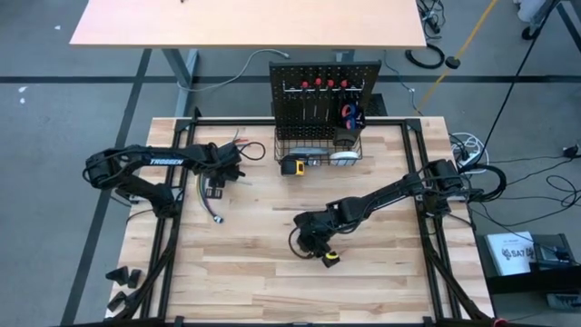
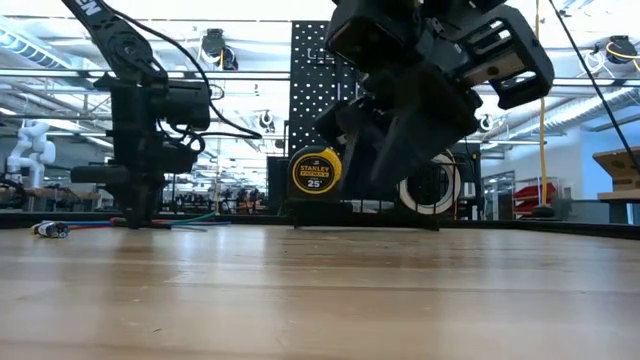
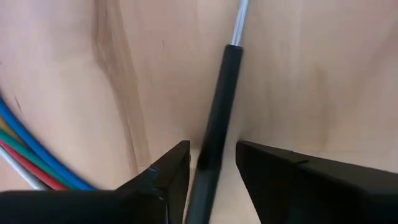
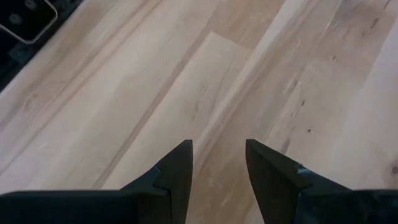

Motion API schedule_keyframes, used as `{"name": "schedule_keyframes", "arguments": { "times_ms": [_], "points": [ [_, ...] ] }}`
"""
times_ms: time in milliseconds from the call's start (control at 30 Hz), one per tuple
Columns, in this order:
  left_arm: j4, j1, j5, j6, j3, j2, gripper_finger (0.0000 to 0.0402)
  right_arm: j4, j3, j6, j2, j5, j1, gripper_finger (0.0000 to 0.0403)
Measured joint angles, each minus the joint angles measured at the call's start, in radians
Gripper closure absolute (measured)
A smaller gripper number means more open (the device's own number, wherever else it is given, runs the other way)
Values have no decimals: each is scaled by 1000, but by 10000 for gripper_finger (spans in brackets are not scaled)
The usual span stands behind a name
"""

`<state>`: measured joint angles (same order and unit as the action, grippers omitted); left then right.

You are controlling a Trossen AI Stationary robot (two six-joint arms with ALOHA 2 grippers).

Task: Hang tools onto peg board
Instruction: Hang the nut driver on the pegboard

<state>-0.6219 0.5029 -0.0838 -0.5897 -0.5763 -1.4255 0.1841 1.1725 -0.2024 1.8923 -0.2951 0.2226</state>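
Note:
The black peg board (image 1: 325, 91) stands upright at the table's far edge, with red-handled screwdrivers (image 1: 318, 84) hanging on its rail and a wire basket (image 1: 318, 150) at its foot. A yellow tape measure (image 1: 292, 164) sits in the basket, also seen in the low view (image 2: 317, 172). My left gripper (image 3: 211, 149) is open and low over the table's left part (image 1: 221, 177). Its fingers stand on either side of a black-handled tool with a silver shaft (image 3: 221, 93) that lies flat on the wood. My right gripper (image 4: 219, 146) is open and empty over bare wood at mid-table (image 1: 313, 243).
A bundle of coloured wires (image 3: 31, 162) lies just beside my left gripper, also seen in the high view (image 1: 207, 195). A small yellow-and-black object (image 1: 331, 259) sits on my right gripper. Bare wood spreads toward the near edge.

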Motion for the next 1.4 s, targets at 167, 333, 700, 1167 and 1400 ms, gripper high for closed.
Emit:
{"name": "schedule_keyframes", "arguments": {
  "times_ms": [167,333,700,1167,1400],
  "points": [
    [-56,-10,52,15,-4,19,291,55,0,5,0,3,-2,261],
    [-53,-20,94,75,-3,21,372,58,0,54,0,4,-2,261],
    [-46,-132,335,216,-170,116,372,232,0,207,-131,125,11,261],
    [505,-469,681,1172,-217,119,372,9,0,-193,-361,499,291,261],
    [799,-656,494,1435,-217,62,372,-179,13,-398,-319,675,333,261]
  ]
}}
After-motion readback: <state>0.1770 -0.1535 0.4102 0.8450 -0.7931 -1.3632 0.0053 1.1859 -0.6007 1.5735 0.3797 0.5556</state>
